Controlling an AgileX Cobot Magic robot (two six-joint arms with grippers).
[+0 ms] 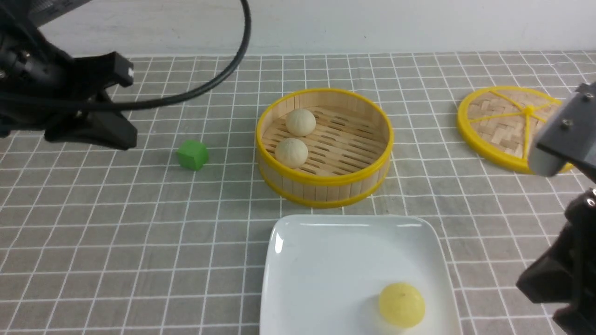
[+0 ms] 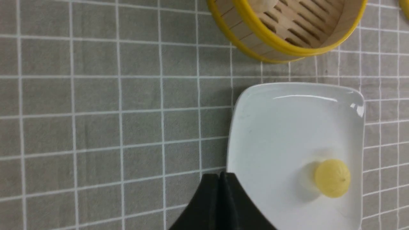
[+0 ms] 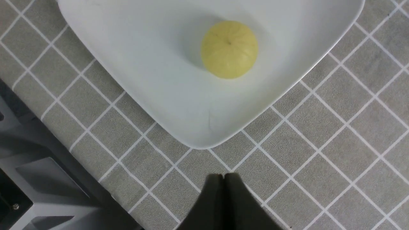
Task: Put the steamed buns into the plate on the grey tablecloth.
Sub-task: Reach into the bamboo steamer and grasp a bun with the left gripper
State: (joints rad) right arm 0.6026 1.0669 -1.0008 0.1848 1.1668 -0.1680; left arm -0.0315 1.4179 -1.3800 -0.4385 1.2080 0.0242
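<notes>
Two cream steamed buns (image 1: 300,122) (image 1: 291,152) lie in the left part of the round bamboo steamer (image 1: 326,188). A pale yellow steamed bun (image 1: 401,304) (image 2: 332,177) (image 3: 229,49) rests in the white square plate (image 1: 326,251) (image 2: 281,127) (image 3: 153,70), near its front right corner. The plate sits on the grey tablecloth (image 1: 116,232) in front of the steamer. My left gripper (image 2: 222,175) is shut and empty, raised at the far left (image 1: 123,137). Shut and empty too, my right gripper (image 3: 223,175) hangs over bare cloth just off the plate's corner, at the lower right (image 1: 524,281).
A green cube (image 1: 193,154) stands left of the steamer. The woven yellow-rimmed lid (image 1: 503,125) lies flat at the back right. A black cable (image 1: 223,74) arcs over the back left. The right wrist view shows the table's edge and grey frame (image 3: 32,179).
</notes>
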